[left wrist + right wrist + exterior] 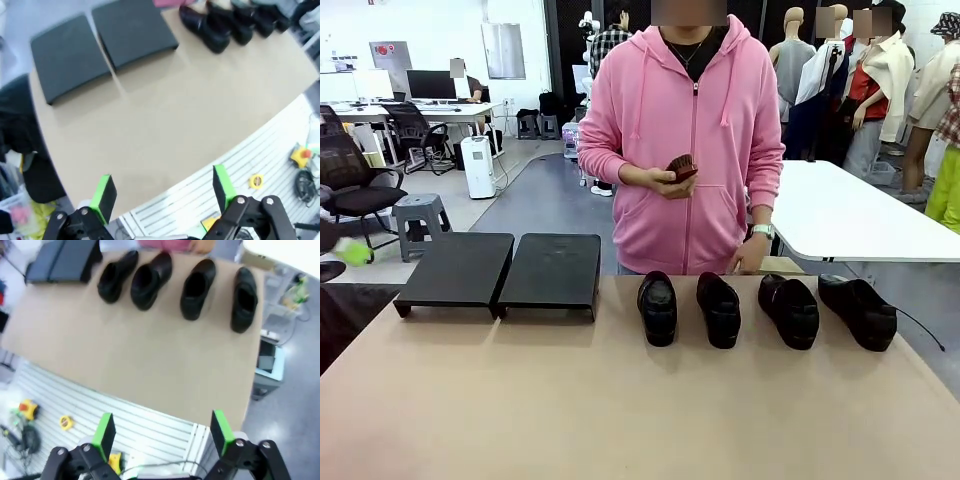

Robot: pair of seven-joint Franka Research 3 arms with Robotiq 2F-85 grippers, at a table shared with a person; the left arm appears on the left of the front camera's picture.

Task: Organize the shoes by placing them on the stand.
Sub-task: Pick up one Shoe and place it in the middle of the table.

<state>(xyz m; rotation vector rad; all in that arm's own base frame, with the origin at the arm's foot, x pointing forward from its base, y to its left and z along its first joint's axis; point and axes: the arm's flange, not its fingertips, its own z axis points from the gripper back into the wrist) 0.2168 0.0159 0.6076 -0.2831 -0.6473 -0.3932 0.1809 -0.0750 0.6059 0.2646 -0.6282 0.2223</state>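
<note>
Shoes (657, 307) sit spaced right of the stand (500, 270), likely easing single picks; left gripper (162, 195) and right gripper (160, 432) wide, empty

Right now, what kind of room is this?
Probably a robot lab in an office-like hall. There's a computer monitor on a desk, an office chair, and a test table laid with shoes and a stand.

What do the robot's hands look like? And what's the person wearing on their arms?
The left gripper and right gripper each have two black fingers with bright green pads, on chunky black links with silver bolts. The person wears a pink hoodie with long sleeves and a pale watch.
</note>
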